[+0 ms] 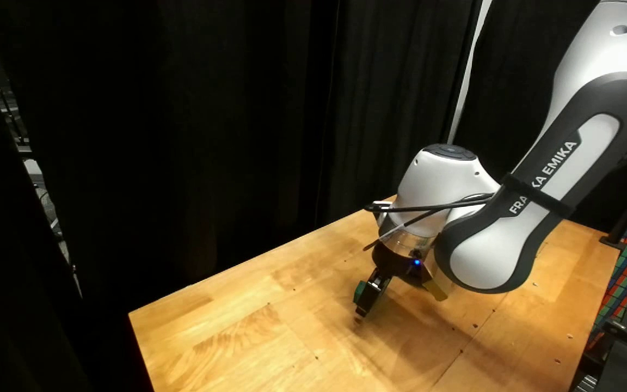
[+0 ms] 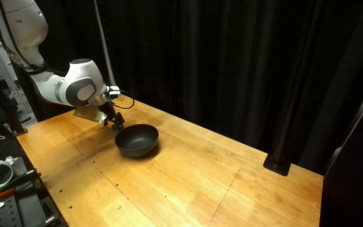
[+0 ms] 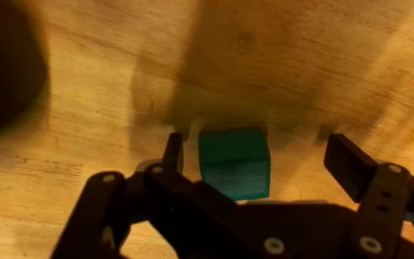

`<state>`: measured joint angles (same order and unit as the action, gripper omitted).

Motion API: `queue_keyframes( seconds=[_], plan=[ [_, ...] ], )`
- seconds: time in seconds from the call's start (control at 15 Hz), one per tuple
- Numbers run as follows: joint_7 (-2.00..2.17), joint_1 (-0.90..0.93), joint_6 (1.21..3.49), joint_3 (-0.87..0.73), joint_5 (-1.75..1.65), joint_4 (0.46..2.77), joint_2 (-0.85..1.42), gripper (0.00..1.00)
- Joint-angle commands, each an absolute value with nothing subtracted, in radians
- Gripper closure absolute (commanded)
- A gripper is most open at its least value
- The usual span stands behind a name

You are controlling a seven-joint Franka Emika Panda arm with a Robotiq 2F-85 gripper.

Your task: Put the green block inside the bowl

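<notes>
Wrist view: we see the claw (image 3: 255,149) spread, its fingers (image 3: 172,153) flanking the block (image 3: 235,163) on the table (image 3: 92,104), one nearer; we should even the gaps before closing. In an exterior view: the bowl (image 2: 136,141) stands near the block; we should lift clear of it. In an exterior view: we cannot discern the bowl.

In the wrist view, the block (image 3: 234,163) is resting on the desk (image 3: 92,90) between the fingers (image 3: 350,167), apart from both, nearer the one on that view's left. In an exterior view, the bowl (image 2: 137,142) is sitting on the desk, right of the block and before it, with curtains (image 2: 216,63) hanging behind the desk.
</notes>
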<state>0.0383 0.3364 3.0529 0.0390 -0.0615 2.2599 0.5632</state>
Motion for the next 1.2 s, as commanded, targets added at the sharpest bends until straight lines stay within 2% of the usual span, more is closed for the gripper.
queue_keyframes(
  seconds=[0.0, 0.47, 0.8, 1.13],
  plan=[
    [0.064, 0.394, 3.079, -0.017, -0.094, 2.213, 0.595, 0.25],
    [0.079, 0.428, 3.063, -0.083, -0.099, 2.223, 0.577, 0.79],
    [0.046, 0.337, 2.943, -0.024, -0.084, 2.247, 0.480, 0.79],
    [0.096, 0.322, 2.838, -0.079, -0.121, 2.251, 0.359, 0.79]
  ],
)
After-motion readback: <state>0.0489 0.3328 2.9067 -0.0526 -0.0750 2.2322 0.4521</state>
